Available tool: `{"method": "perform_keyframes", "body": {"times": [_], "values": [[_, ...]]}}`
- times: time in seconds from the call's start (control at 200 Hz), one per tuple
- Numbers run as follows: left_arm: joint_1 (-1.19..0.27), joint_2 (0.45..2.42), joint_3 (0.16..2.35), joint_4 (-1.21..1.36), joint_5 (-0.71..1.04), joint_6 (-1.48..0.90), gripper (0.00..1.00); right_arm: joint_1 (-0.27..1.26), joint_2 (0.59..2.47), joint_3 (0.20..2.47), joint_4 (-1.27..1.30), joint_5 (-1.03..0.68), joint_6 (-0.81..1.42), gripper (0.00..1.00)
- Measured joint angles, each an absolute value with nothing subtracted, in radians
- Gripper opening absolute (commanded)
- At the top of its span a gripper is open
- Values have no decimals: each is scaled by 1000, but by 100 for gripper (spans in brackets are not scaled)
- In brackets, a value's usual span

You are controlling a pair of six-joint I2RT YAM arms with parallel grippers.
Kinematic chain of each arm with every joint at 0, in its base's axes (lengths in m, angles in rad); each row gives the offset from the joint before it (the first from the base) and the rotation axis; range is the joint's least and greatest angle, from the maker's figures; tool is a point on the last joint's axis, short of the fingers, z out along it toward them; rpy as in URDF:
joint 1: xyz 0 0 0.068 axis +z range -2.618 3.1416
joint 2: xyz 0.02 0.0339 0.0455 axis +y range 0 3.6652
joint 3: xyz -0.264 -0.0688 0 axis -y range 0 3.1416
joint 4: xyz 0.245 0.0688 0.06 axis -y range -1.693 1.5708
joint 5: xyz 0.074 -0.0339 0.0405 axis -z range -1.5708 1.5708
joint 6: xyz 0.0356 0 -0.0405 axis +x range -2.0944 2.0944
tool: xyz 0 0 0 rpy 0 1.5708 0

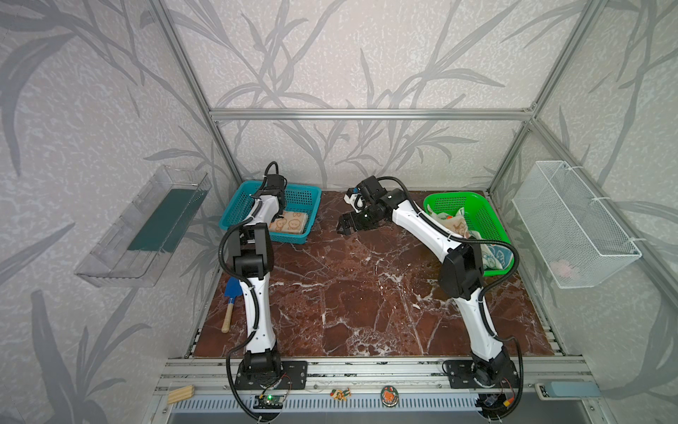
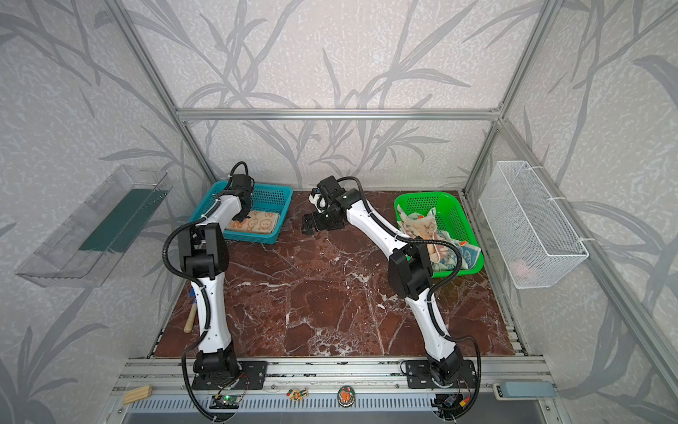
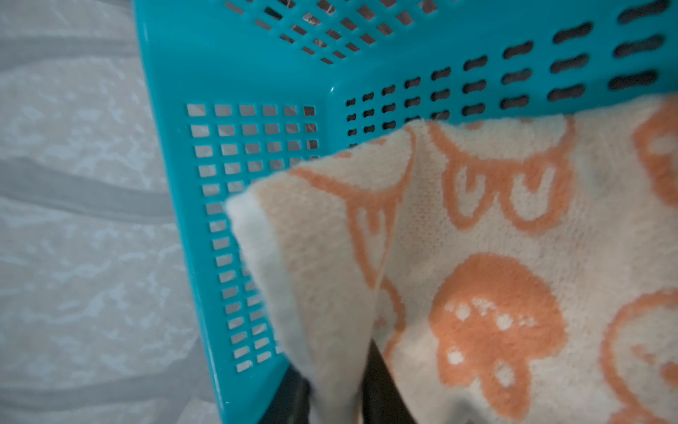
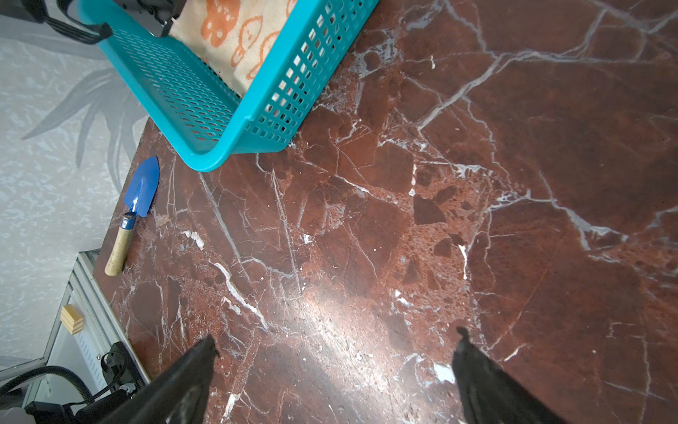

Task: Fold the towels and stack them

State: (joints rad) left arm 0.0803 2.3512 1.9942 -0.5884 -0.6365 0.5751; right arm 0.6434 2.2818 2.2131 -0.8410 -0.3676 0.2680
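A folded cream towel with orange bunnies (image 1: 291, 223) (image 2: 260, 221) lies in the blue basket (image 1: 290, 240) (image 2: 253, 238). My left gripper (image 3: 335, 363) is down inside that basket at the towel's left edge. Its jaws stand a little apart, and a raised fold of the orange-bunny towel (image 3: 330, 275) stands between them. The other towels (image 1: 455, 222) (image 2: 422, 227) lie crumpled in the green basket (image 1: 488, 209) (image 2: 455, 209), partly hidden by my right arm. My right gripper (image 1: 345, 229) (image 4: 335, 337) hovers wide open over bare marble between the baskets, with nothing in it.
A blue trowel with a wooden handle (image 1: 231, 293) (image 4: 141, 191) lies by the table's left edge. A white wire basket (image 1: 572, 224) hangs on the right wall, and a clear shelf (image 1: 146, 227) on the left wall. A wood block (image 1: 180, 393) sits on the front rail.
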Motion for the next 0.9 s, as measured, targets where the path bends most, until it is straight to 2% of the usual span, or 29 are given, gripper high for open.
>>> {"method": "perform_keyframes", "body": {"times": [0.245, 0.45, 0.58, 0.72, 0.9], "values": [[70, 2323, 1989, -584, -663, 512, 99, 643, 2236, 2130, -837, -360, 266, 99], [-2, 2167, 1969, -582, -661, 467, 99, 628, 2072, 2004, -833, -309, 249, 99], [-133, 2000, 1887, -506, -661, 484, 99, 569, 1905, 1891, -828, -250, 236, 99], [-346, 1835, 1717, -316, -664, 546, 99, 454, 1703, 1729, -790, -150, 234, 99], [-585, 1774, 1579, -168, -651, 564, 99, 290, 1512, 1539, -767, -41, 244, 99]]}}
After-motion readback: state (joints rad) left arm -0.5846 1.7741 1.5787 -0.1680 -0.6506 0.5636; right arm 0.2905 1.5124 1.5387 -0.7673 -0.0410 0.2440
